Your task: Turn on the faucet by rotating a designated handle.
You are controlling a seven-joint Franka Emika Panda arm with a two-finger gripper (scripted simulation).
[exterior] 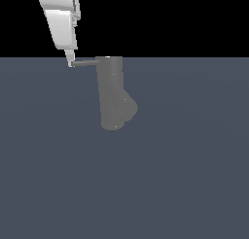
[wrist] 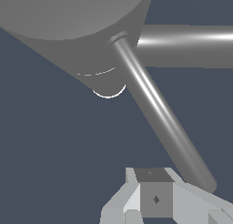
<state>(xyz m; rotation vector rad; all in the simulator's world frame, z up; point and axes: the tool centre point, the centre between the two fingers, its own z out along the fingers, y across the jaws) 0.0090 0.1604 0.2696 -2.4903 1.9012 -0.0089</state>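
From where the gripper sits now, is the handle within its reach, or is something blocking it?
Probably yes. The gripper is already at the outer tip of the handle, on the exterior view's left of the faucet. Nothing lies between them. Whether the fingers touch the rod, I cannot tell.

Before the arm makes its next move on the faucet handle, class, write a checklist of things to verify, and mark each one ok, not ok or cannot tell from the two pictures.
1. Faucet stands upright on the floor: ok.
2. Handle is in view and unobstructed, sticking out from the faucet's top toward the exterior view's left: ok.
3. Gripper is at the handle's free end, not near the spout: ok.
4. Fingertip actually touches the handle: cannot tell; both views show them very close.
5. Jaws open or shut: cannot tell.
6. A thicker part of the faucet also shows behind the handle; the gripper is by the nearer handle, not that part: ok.
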